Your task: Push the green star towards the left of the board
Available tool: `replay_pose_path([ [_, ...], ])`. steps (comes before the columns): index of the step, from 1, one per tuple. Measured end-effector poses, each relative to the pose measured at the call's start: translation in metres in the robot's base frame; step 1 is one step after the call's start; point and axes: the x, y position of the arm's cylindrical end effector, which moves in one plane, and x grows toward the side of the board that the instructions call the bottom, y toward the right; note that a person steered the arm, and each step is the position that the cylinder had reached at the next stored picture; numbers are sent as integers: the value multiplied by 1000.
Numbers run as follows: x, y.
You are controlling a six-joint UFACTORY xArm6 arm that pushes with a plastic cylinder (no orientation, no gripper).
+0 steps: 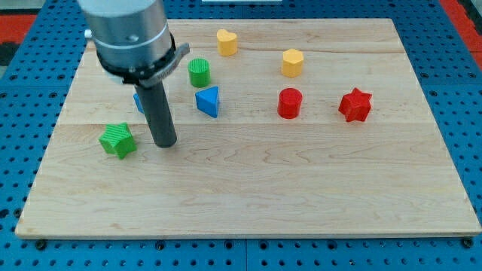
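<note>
The green star (pixel 118 140) lies on the wooden board (pixel 248 188) near the view's left edge. My tip (pixel 165 143) rests on the board just to the right of the star, a small gap apart from it. The dark rod rises from the tip to the arm's grey body at the view's top left. A blue block (pixel 138 102) is mostly hidden behind the rod; its shape cannot be made out.
A green cylinder (pixel 199 72) and a blue triangle (pixel 208 102) stand right of the rod. A yellow heart (pixel 227 42), a yellow hexagon (pixel 293 62), a red cylinder (pixel 290 103) and a red star (pixel 355 105) lie further right.
</note>
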Motion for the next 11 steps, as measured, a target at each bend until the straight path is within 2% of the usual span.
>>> replay_pose_path([
  [1, -12, -42],
  [3, 40, -36],
  [4, 60, -56],
  [5, 55, -93],
  [6, 44, -101],
  [7, 39, -34],
  [8, 8, -36],
  [11, 13, -107],
])
